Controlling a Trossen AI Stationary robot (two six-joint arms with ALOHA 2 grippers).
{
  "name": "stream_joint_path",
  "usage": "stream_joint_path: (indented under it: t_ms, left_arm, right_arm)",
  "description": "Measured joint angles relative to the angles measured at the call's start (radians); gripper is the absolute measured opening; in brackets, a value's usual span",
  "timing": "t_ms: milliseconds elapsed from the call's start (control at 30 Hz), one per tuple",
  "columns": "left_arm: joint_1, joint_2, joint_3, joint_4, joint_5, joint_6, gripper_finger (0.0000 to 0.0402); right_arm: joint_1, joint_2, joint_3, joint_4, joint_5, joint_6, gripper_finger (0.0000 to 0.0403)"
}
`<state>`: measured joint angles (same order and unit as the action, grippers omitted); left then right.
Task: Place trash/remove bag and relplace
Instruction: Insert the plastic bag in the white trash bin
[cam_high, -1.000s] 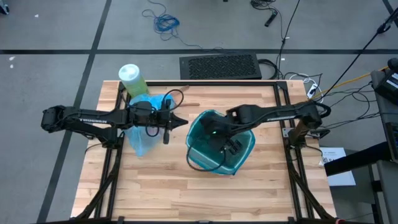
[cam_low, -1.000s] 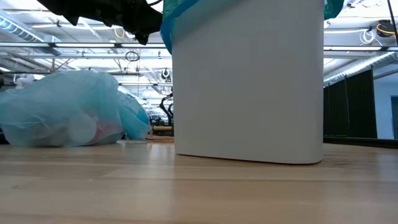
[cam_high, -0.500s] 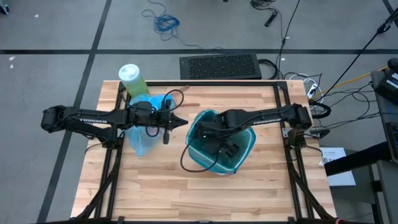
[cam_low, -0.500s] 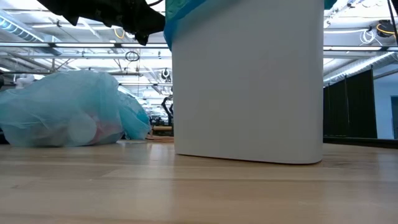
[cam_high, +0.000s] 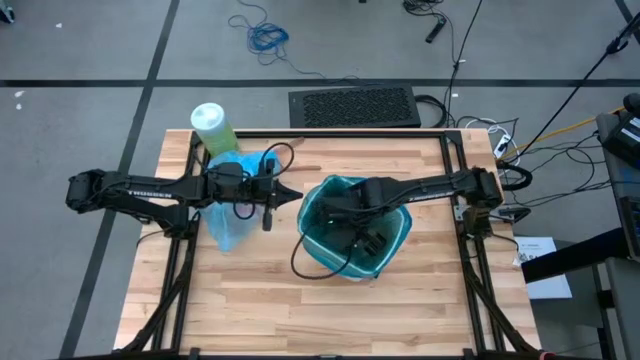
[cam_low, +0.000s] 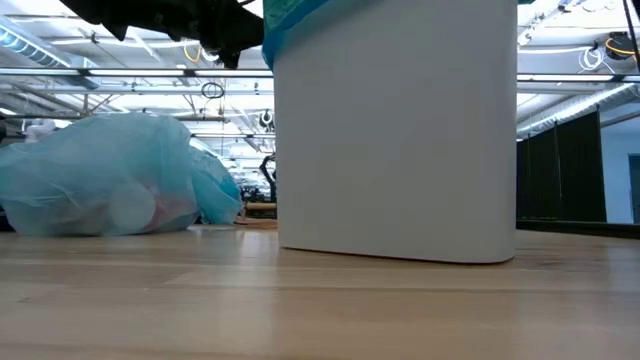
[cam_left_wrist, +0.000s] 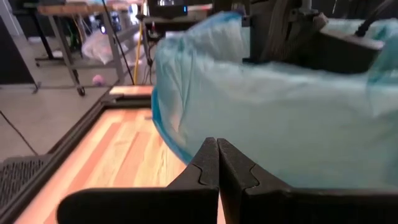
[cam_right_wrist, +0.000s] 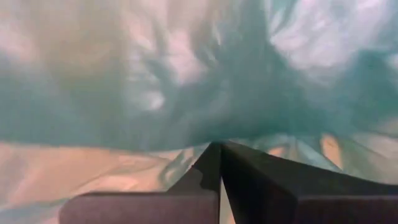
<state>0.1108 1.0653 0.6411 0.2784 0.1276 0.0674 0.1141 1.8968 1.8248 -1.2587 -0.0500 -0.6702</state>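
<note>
The sky-blue bag (cam_high: 228, 212) lies full on the table's left part, under my left arm; pale and pinkish trash (cam_low: 150, 206) shows through its film. The white wastebasket (cam_low: 400, 130) stands mid-table, lined with a darker teal-green bag (cam_high: 345, 187) folded over its rim. My left gripper (cam_high: 295, 197) is shut and hovers just left of the wastebasket, touching nothing. My right gripper (cam_right_wrist: 219, 148) is shut, reaching down inside the wastebasket (cam_high: 390, 245). My right gripper has its shut fingertips (cam_right_wrist: 211, 155) against the teal-green bag's inner wall (cam_right_wrist: 186, 134), inside the wastebasket, slanting down from the table's right. Whether a fold lies between the fingers, I cannot tell.
A large green bottle with a white cap (cam_high: 212, 125) stands at the far left corner. A black cable loop (cam_high: 305, 262) hangs from my right arm beside the wastebasket's near-left side. Bare wood lies along the near edge (cam_high: 300, 320).
My right gripper has moved deeper down inside the wastebasket. The wastebasket has slid slightly left. The left arm has kept still.
</note>
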Motion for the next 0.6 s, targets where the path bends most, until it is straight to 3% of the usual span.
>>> stream_joint_path:
  t_ms: [267,467,600]
  left_arm:
    - [0.0,0.0,0.0,0.089,0.009,0.001,0.0]
    - [0.002,-0.006,0.0,0.219,0.102,0.029,0.0]
    - [0.009,-0.013,0.002,0.247,0.108,0.044,0.0]
  right_arm:
    - [0.0,-0.075,0.002,0.023,0.024,0.035,0.0]
    - [-0.001,-0.028,0.001,0.004,0.018,0.053,0.0]
    - [-0.001,-0.012,0.0,-0.004,0.018,0.056,0.0]
